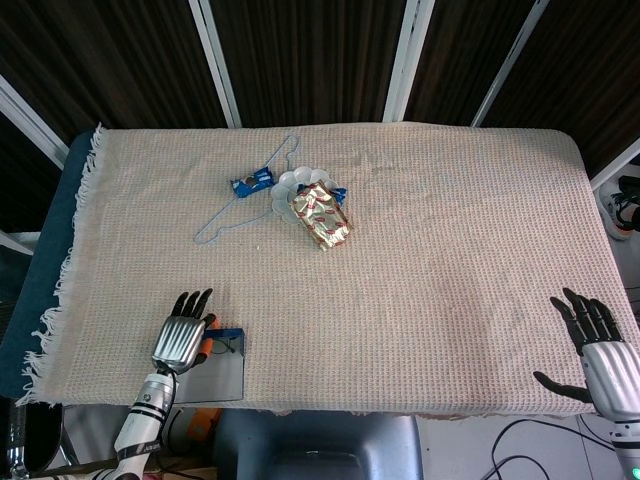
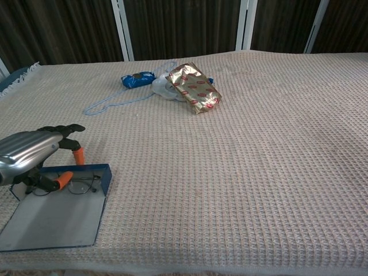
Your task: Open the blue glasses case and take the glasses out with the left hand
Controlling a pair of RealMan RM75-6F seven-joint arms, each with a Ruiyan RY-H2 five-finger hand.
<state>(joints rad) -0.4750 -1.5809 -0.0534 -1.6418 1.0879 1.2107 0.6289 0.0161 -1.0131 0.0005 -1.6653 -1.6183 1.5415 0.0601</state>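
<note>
The case [image 2: 57, 215] lies open at the desk's near-left corner; the glasses [image 2: 80, 186] are seen directly beneath the left hand [image 2: 31, 155], fingers apart, nothing held.

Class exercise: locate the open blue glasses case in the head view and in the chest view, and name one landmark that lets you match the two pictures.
Head view: the blue glasses case lies at the near table edge, lower left, partly under the left robot hand.
Chest view: the case sits at bottom left, lid flat, with the left robot hand over its far end.
Shared landmark: the gold foil packet.
</note>
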